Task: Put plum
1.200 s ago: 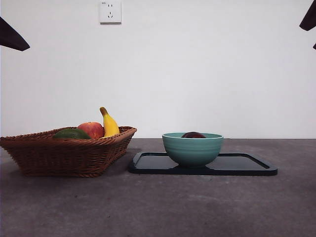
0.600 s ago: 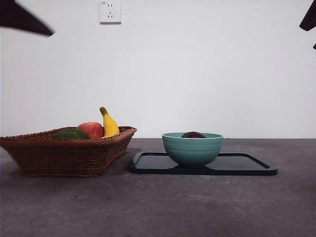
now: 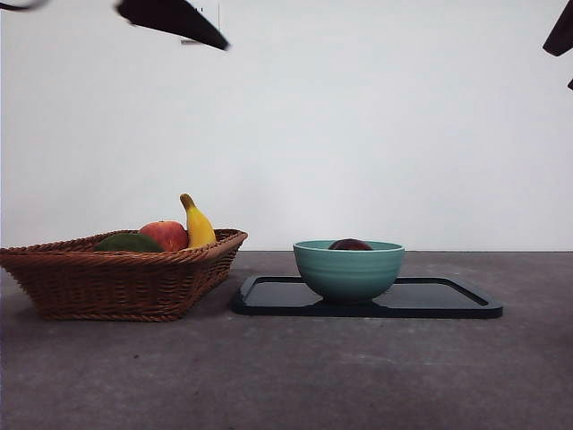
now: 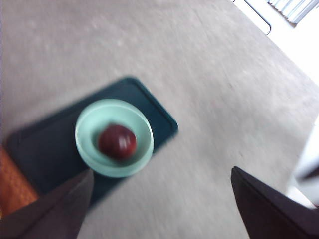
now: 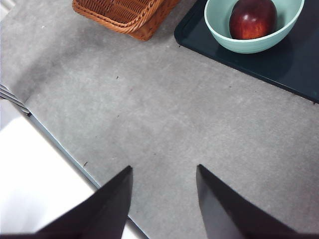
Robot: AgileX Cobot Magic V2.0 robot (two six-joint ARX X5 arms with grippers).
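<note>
The dark purple-maroon plum (image 3: 350,245) lies in a teal bowl (image 3: 349,270) on a dark tray (image 3: 448,300); only its top shows over the rim in the front view. The left wrist view shows the plum (image 4: 117,142) in the bowl (image 4: 113,138) from high above. The right wrist view shows the plum (image 5: 252,18) in the bowl (image 5: 249,44) too. My left gripper (image 4: 162,209) is open and empty, high up, left of the bowl; it shows as a black tip (image 3: 175,20) at the top left. My right gripper (image 5: 163,199) is open and empty above bare table.
A wicker basket (image 3: 116,278) stands left of the tray, holding a red-yellow apple (image 3: 166,236), a banana (image 3: 198,224) and a dark green fruit (image 3: 130,243). The table's edge (image 5: 60,144) shows in the right wrist view. A wall socket sits behind the black tip.
The black tip at the top left has moved rightward along the top edge, from the corner to over the basket. Plum, bowl and right arm have not moved.
</note>
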